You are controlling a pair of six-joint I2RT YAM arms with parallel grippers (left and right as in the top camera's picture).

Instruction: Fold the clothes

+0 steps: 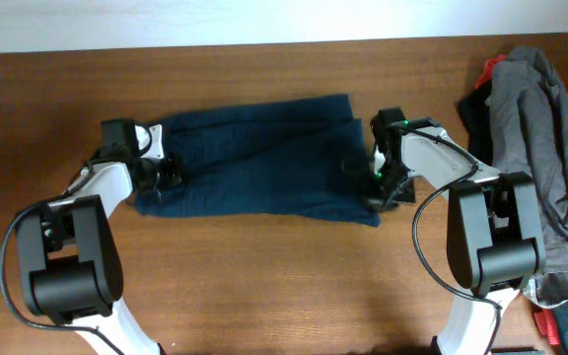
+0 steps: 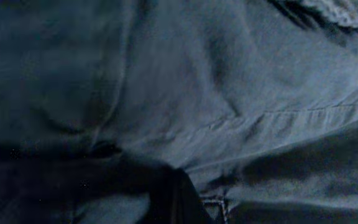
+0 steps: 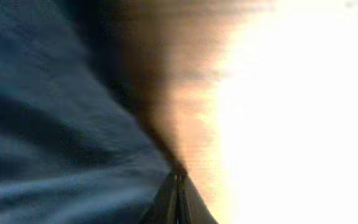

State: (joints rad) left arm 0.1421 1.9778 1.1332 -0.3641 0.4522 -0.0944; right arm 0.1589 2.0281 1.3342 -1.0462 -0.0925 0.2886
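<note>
The clothes are a pair of dark navy shorts [image 1: 254, 158] lying spread across the middle of the wooden table [image 1: 264, 286]. My left gripper [image 1: 169, 176] sits at their left edge, shut on the cloth. In the left wrist view, navy fabric [image 2: 216, 81] fills the frame and bunches round the dark fingers of the left gripper [image 2: 176, 202]. My right gripper [image 1: 375, 187] is at the shorts' right edge near the front corner. In the blurred right wrist view the right gripper [image 3: 179, 186] has its jaws pressed together where the fabric's [image 3: 48, 124] edge meets them.
A heap of other clothes lies at the table's right end: a grey garment [image 1: 550, 148] with red and black pieces [image 1: 486, 74] behind it and a red piece [image 1: 550, 323] at the front. The table's far edge runs along the top.
</note>
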